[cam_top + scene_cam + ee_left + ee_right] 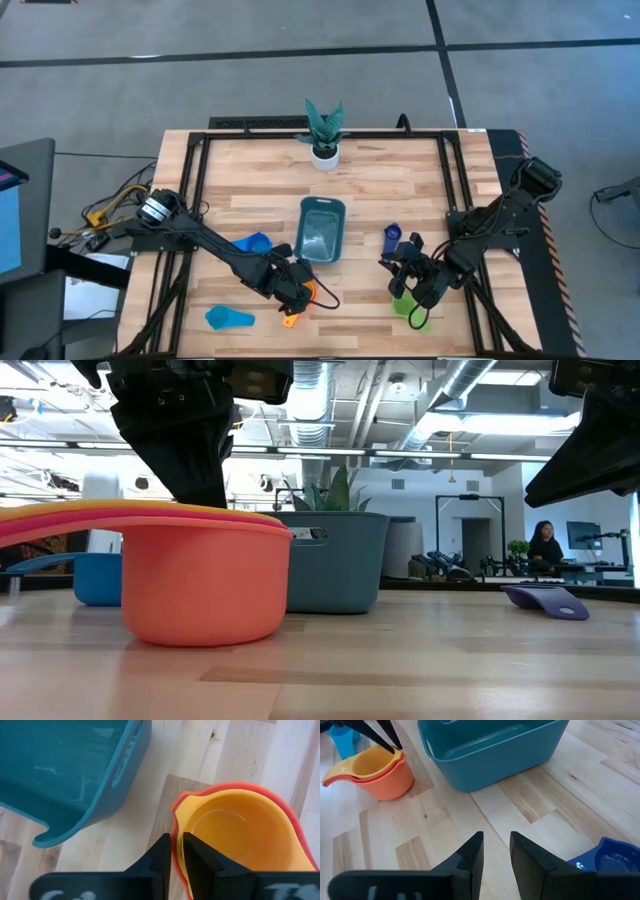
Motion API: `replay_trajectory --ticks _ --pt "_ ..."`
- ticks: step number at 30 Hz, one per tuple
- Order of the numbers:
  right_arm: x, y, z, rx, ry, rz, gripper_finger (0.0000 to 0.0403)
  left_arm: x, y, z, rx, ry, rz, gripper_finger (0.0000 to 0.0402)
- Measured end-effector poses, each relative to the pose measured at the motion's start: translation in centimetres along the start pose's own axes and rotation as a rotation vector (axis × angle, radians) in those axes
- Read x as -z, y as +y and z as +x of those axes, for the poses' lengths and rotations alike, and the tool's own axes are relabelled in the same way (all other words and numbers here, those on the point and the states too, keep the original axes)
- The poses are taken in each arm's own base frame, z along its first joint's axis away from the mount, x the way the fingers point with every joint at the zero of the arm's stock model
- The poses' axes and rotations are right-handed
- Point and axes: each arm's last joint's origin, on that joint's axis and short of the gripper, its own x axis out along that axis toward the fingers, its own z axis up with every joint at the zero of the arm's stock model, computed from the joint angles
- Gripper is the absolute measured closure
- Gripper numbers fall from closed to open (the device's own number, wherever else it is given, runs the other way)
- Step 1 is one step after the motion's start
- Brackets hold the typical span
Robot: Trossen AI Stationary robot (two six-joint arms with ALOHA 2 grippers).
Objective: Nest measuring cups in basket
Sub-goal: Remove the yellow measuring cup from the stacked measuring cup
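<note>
Light blue cup [229, 318]: lies alone near the table's front left corner, well apart from the basket.
Blue cup [254, 243]: stands just left of the basket, beside the left arm's forearm.
Left gripper [176, 851]: low over the front middle of the table; its fingers [161, 851] are nearly together and straddle the rim of the stack. Whether they actually pinch that rim or have just let go, I cannot tell.
Stack [376, 769]: yellow cup [235, 837] nested in a red cup [280, 802], both seated in the orange cup [200, 585]; the bottom rests on the wood.
Key relation: the basket lies toward the back and slightly right of the left gripper, close by, its near short wall facing the stack; the handles [45, 518] run off to the left, away from the basket. The left arm is plainly the nearer one for that carry.
Basket [322, 229]: centre of the table, long axis running front to back; no cup shows inside in either wrist view.
Dark blue cup [391, 239]: right of the basket, near the right arm.
Right gripper [496, 851]: front right part of the table, fingers narrowly parted, nothing visible between them.
Green cup [408, 306]: close under the right gripper, toward the front edge.
Plant pot [324, 153]: back edge, middle, clear of the work.
</note>
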Motion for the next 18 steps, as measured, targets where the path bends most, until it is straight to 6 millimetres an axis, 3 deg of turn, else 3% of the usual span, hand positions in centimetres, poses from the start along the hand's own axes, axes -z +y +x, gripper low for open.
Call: replay_trajectory --ticks 7,18 --pt "0.0 0.0 0.0 0.0 0.0 0.0 0.0284 -0.2 -0.07 -0.16 -0.002 -0.008 0.013 0.0397" --pt "0.0 0.0 0.0 0.0 0.0 -0.001 0.0284 -0.53 -0.18 -0.39 0.003 -0.016 0.02 0.0381"
